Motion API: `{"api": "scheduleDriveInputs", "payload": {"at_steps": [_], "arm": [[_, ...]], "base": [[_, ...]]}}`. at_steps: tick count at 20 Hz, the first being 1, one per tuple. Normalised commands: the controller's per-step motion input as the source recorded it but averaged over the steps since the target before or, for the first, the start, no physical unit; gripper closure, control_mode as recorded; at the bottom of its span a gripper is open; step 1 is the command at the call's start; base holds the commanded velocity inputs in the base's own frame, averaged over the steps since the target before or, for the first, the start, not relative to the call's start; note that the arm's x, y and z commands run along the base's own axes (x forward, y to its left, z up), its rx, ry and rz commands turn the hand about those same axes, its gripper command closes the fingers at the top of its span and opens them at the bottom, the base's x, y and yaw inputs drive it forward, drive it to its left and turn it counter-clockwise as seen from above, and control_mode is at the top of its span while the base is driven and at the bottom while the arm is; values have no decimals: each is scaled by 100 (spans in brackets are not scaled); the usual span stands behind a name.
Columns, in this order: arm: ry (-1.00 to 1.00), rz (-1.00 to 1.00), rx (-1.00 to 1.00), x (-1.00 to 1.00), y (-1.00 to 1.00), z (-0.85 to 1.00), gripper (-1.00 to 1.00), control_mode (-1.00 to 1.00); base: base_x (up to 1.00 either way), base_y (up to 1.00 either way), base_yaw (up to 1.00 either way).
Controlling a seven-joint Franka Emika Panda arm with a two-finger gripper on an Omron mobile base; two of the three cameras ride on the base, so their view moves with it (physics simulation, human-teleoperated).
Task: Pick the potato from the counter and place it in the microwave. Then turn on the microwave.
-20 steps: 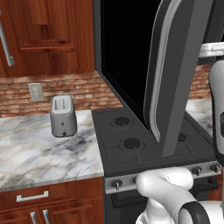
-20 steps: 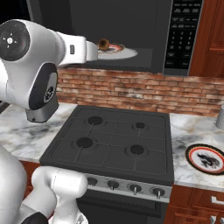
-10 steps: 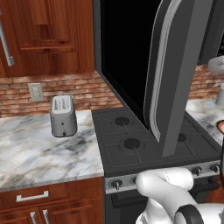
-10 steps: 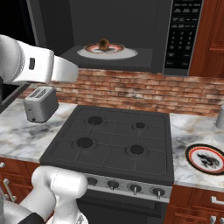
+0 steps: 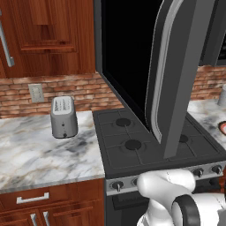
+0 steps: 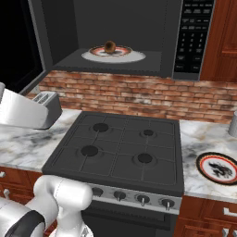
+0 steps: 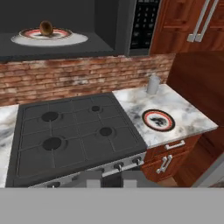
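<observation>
The potato (image 6: 109,46) rests on a red-rimmed plate (image 6: 121,52) on the white turntable inside the microwave (image 6: 171,28), above the stove. The hand view shows the potato (image 7: 46,27) at upper left, far off. The microwave's door (image 5: 176,79) stands swung wide open over the stovetop. A white link of my arm (image 6: 23,111) crosses the left of the right base view, low over the counter (image 6: 203,139). My gripper (image 7: 110,180) is a faint blur at the bottom of the hand view, well away from the potato, with nothing seen between its fingers.
A black gas stovetop (image 6: 118,148) lies under the microwave. A silver toaster (image 5: 64,117) stands on the left counter (image 5: 39,150). On the right counter sit a patterned plate (image 7: 158,120) and a small silver shaker (image 7: 153,84). The keypad (image 6: 192,37) is right of the cavity.
My arm has drawn back from the microwave cavity, dropping down and left in the right base view and leaving the left base view's right edge. The potato stays on its plate inside.
</observation>
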Motion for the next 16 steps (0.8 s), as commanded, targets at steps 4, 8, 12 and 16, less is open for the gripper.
{"api": "scheduleDriveInputs", "payload": {"at_steps": [4, 8, 12, 16], "arm": [[11, -9, 0, -56, 1, -53, 100, -100], [2, -2, 0, -4, 18, -60, 100, -100], [0, 0, 0, 5, 17, -58, 100, -100], [0, 0, 0, 14, 11, -69, 100, -100]], "base": [[0, 0, 0], [0, 0, 0], [0, 0, 0], [0, 0, 0]]}}
